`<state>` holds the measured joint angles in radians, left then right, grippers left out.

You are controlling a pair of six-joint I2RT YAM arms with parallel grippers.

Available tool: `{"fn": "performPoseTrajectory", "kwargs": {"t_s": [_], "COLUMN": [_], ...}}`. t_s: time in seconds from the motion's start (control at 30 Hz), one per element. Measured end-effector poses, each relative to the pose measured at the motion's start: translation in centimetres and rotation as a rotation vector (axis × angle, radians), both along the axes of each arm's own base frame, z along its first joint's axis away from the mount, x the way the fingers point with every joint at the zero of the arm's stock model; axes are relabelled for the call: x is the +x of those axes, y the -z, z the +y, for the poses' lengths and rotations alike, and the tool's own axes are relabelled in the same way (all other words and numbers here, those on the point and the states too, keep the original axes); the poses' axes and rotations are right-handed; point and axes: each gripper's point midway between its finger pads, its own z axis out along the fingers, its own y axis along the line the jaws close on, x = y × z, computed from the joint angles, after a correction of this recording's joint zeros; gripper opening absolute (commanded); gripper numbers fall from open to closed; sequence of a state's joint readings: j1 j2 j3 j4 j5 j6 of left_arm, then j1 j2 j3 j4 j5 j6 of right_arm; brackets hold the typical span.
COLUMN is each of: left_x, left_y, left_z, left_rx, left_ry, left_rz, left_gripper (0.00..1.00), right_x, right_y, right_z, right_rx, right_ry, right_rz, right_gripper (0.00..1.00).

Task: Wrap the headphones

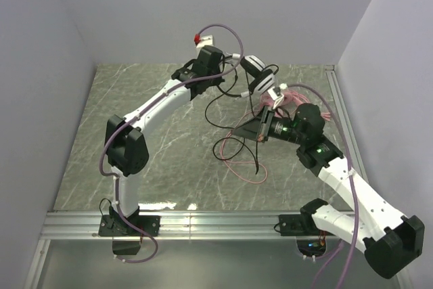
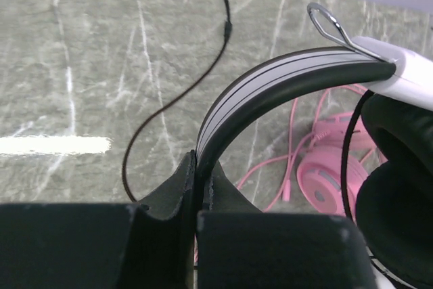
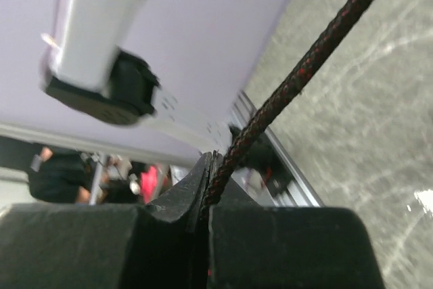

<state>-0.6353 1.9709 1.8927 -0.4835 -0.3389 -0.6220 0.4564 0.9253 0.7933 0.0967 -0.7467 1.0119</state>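
Left wrist view shows the left tool [image 2: 197, 170] clenched on the black-and-white headset [image 2: 270, 79] by its band, which arches up and to the right from the tips, clear of the counter [image 2: 67, 65]. The pink headset [image 2: 328, 181] lies on the counter beyond the tool, under that arch. The right tool [image 3: 210, 167] is pinched tight on the black cable [image 3: 298, 79], which runs up and rightward from its tips.

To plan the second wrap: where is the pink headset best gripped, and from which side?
Probably by its headband, from above. The pink headset lies on the table with an ear cup flat and wide; a band is thin enough, as the left gripper shows on the black and white headset.
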Motion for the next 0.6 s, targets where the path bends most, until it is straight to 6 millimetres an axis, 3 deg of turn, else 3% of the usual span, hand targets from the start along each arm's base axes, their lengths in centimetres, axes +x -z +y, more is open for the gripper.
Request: {"fn": "performPoseTrajectory", "kwargs": {"t_s": [0.23, 0.4, 0.6], "left_x": [-0.5, -1.4, -3.2], "left_y": [-2.0, -6.2, -11.3], "left_z": [2.4, 4.8, 9.2], "left_rx": [0.002, -0.038, -0.126], "left_ry": [-0.058, -0.093, -0.137], "left_rz": [-0.01, -0.06, -0.129], "left_gripper": [0.0, 0.0, 0.0], "right_x": [-0.9, 0.1, 2.1], "right_y": [3.8, 6.3, 8.8], "right_z": [1.8, 1.0, -0.2], "right_rx": [-0.131, -0.226, -0.341], "right_ry": [-0.032, 0.036, 0.142], "right_rz": [0.0, -0.002, -0.012], "right_gripper": [0.0, 0.0, 0.0]}}
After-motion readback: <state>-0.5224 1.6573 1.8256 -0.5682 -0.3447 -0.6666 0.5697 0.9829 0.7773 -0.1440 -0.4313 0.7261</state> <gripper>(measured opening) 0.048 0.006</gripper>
